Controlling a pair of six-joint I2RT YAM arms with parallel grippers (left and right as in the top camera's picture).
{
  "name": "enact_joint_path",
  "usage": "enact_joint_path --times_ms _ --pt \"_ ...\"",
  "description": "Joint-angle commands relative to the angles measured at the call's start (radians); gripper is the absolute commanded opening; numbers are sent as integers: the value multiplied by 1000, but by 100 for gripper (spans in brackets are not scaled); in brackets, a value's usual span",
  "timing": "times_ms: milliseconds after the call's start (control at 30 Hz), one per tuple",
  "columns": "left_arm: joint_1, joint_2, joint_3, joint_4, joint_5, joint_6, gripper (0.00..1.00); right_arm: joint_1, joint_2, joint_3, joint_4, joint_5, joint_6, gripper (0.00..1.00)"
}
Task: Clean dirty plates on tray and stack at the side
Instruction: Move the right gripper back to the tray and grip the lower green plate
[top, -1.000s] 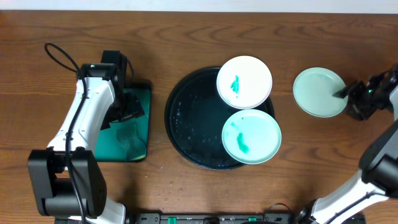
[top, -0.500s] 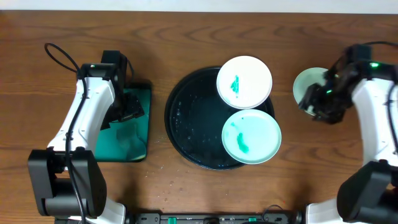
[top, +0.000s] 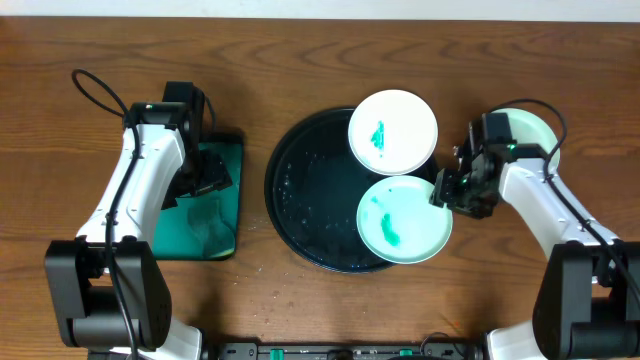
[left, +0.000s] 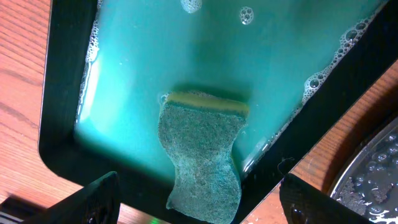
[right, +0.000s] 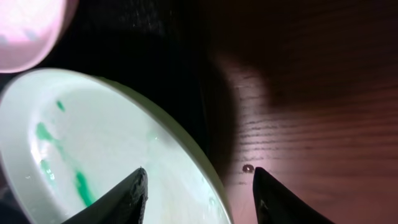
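Brown wooden tabletop (top: 300, 40) carries everything. Large round black shallow tray (top: 300, 190) sits at centre, wet, its left half bare. Green rectangular tray with black rim (top: 222, 215) lies to its left, holding soapy water.

Three small round plates:
- White plate with a green smear (top: 393, 132) sits on the black tray's upper right rim.
- Pale-mint plate with green smears (top: 404, 220) sits on the lower right rim, overhanging.
- Clean pale-mint plate (top: 530, 125) lies on the tabletop to the right, partly under the arm.

Green-and-yellow scrub sponge (left: 202, 155) lies in the soapy water.

Left hand (left: 196, 199) hovers over the sponge, fingers spread, holding nothing. Right hand (top: 447, 188) is released too, its fingers straddling the smeared mint plate's right edge.

Likely step: grip that plate. To do it well, get one finger under the overhanging rim and close squarely. Lift level, so the plate doesn't slide into the white one just beside it.
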Motion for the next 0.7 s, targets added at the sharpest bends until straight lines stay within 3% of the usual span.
enact_joint_path --times_ms 0,67,133,200,467,667 --pt "3 12 -13 -3 -4 7 82 17 7 -56 48 0 7 44" --pt "3 12 -13 -3 -4 7 82 17 7 -84 73 -12 6 31" --pt "3 13 -13 -3 -4 7 82 17 7 -103 89 -18 6 11" --pt "3 13 -13 0 -4 7 82 17 7 -106 91 -18 5 1" --pt "3 13 -13 0 -4 6 82 25 5 -106 92 -76 -76 1" --pt "3 13 -16 33 -5 8 81 128 -5 -106 134 -146 -114 1"
